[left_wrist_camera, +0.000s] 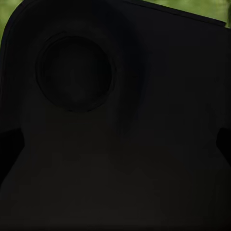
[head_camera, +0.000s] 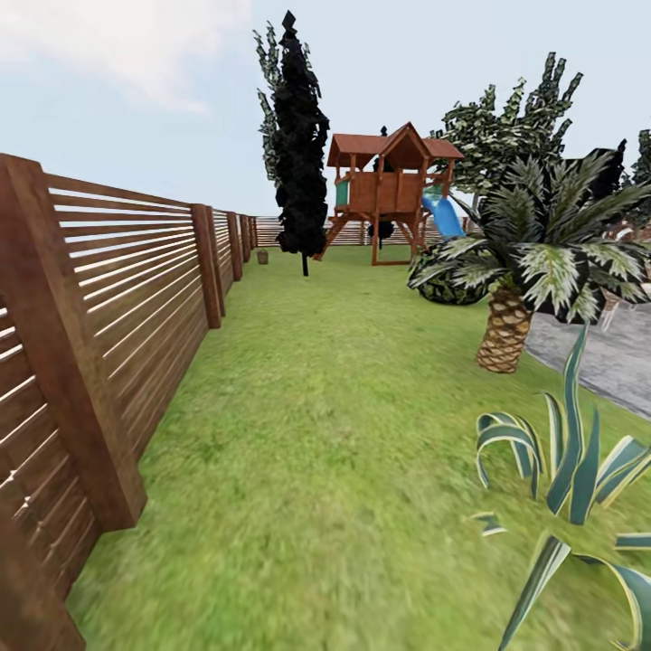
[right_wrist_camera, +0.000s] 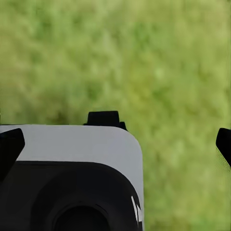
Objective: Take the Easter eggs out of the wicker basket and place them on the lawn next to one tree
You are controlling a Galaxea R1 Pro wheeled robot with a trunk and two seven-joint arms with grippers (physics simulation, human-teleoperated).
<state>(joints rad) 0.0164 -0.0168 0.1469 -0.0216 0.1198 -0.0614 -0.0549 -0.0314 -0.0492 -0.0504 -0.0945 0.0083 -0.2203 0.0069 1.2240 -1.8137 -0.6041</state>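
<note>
Far down the lawn (head_camera: 316, 407), close against the fence (head_camera: 117, 298) and just beyond the black column-shaped tree (head_camera: 300, 136), sits a small tan-brown thing that is probably the basket (head_camera: 262, 257). It is too small from where you stand to be sure, and no eggs can be made out in it. You are facing straight along the strip of grass between the fence and the palm (head_camera: 520, 262), which is the open way to it. A spiky striped plant (head_camera: 570, 470) crowds your near right side, so it makes sense to hold toward the middle of the grass.

Your arms look tucked in for driving, not reaching. The right hand (right_wrist_camera: 117, 144) points down at blurred grass, its two dark fingertips (right_wrist_camera: 10, 147) set wide apart at the edges of the wrist view, with a white and black part of your own body lying between them and nothing gripped. The left hand (left_wrist_camera: 115, 154) faces a dark panel of your body, and in that gloom I cannot tell how its fingers stand.

None of the task looks started. A tree (head_camera: 506, 117) with a pale-spotted green crown rises behind the playhouse (head_camera: 389, 181) and its blue slide (head_camera: 445, 217), well apart from the basket, but the black tree stands close to it, so you should expect only a short carry.
</note>
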